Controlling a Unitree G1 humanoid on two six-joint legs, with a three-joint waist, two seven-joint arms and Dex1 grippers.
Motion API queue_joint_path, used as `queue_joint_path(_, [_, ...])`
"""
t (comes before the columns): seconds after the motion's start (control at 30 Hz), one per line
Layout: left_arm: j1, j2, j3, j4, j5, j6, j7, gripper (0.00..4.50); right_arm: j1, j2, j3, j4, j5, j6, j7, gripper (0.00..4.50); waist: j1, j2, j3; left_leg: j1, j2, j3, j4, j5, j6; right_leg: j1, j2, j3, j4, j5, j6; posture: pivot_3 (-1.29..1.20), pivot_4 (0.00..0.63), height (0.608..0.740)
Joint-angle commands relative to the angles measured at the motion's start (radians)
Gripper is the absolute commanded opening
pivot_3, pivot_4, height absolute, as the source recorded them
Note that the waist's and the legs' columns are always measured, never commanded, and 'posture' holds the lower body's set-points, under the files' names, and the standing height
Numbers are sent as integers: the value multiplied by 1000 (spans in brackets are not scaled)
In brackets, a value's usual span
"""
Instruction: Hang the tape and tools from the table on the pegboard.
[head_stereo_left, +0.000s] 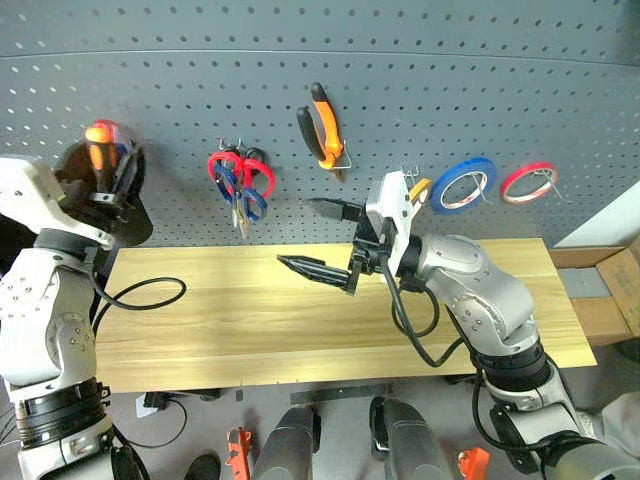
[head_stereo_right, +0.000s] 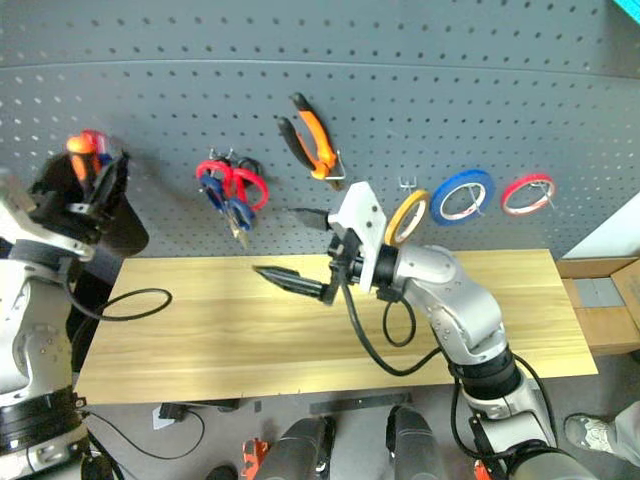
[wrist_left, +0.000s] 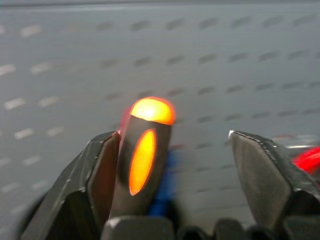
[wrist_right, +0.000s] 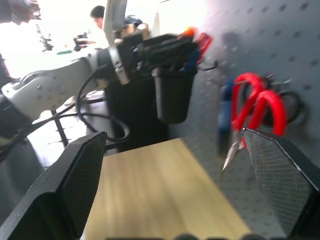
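With pliers (head_stereo_left: 322, 126), scissors (head_stereo_left: 240, 183) and yellow tape (head_stereo_right: 407, 217) hung on the pegboard (head_stereo_left: 430, 90) and the counter (head_stereo_left: 260, 320) bare, the parted left gripper (wrist_left: 170, 165) stood around the screwdriver (wrist_left: 142, 155) at the far-left cup (wrist_right: 172, 92), the right gripper (head_stereo_left: 330, 240) wide and empty.

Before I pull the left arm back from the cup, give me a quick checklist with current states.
1. Left gripper open: ok, the fingers stand apart.
2. Screwdriver free of the fingers: not ok, it leans against one finger.
3. Screwdriver seated in the black cup: ok, the handle stands up above the rim.
4. Right gripper open and empty: ok.
5. Pliers, scissors and yellow tape on the pegboard: ok.
6. Table free of task items: ok.
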Motion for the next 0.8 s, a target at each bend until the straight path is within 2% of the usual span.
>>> queue_joint_path(0.03, [115,-3,-73,-123,-34,68,-54,3702,77,-73,-14,-35,23,-4,64,4500,4,0,0,0,0,0,0,0,0,0,0,0,0,0,0,37,231,740])
queue_joint_path(0.13, [198,-18,-144,-157,45,43,-50,3702,163,-150,-23,-1,-13,-42,95,4500,14,10,-6,2,0,0,0,0,0,3,0,0,1,0,0,35,234,740])
queue_joint_path(0.27, [257,-70,-161,-178,37,54,-21,3702,225,-198,-46,25,-21,-60,109,4500,15,10,-7,5,1,1,0,0,1,5,0,1,2,2,-2,28,235,740])
queue_joint_path(0.6, [361,-166,-208,-91,111,-2,-24,3702,306,-172,-38,99,-59,-99,73,4500,4,10,-18,5,1,3,0,1,1,4,1,2,1,2,-3,9,195,740])
queue_joint_path(0.73, [397,-202,-257,1,192,-59,-26,3702,329,-146,-53,213,-110,-162,36,4500,4,11,-48,5,1,4,-1,1,1,4,1,3,0,2,-3,-7,146,740])
queue_joint_path(0.8, [375,-235,-249,73,237,-146,-1,3702,334,-139,-64,265,-134,-197,21,4500,4,11,-63,6,1,5,-1,1,1,5,1,3,0,2,-3,-16,131,740])
